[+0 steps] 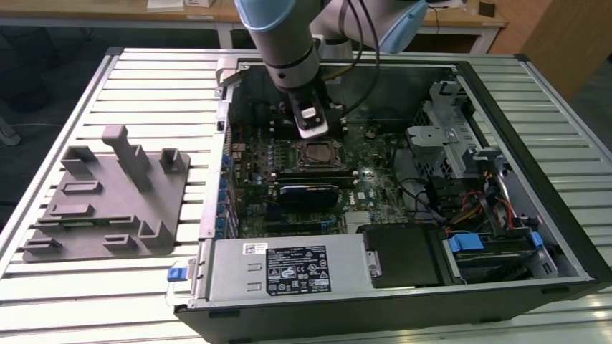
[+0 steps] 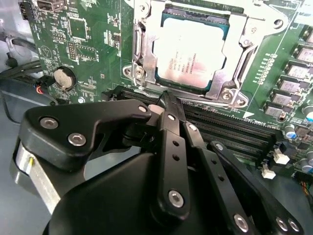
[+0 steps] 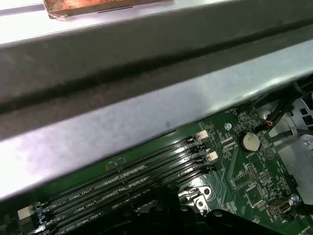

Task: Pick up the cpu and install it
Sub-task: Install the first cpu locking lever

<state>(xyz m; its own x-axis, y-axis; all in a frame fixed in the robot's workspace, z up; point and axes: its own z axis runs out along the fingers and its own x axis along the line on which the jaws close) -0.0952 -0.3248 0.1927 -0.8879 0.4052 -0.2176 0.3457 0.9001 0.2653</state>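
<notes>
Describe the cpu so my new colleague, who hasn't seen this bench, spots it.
Inside the open black computer case, on the green motherboard, sits a metal socket frame. The cpu is the flat silvery square within it, beside long black memory slots.

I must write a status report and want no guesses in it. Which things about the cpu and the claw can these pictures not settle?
- Near edge of the cpu, second wrist view: overlapped by the claw, so contact there cannot be told.
- Cpu, exterior view: too small to judge how it sits in the socket.
- Claw tips, exterior view: hidden by the wrist housing.
- Memory slots, first wrist view: lower ends hidden by a dark part of the arm.
</notes>
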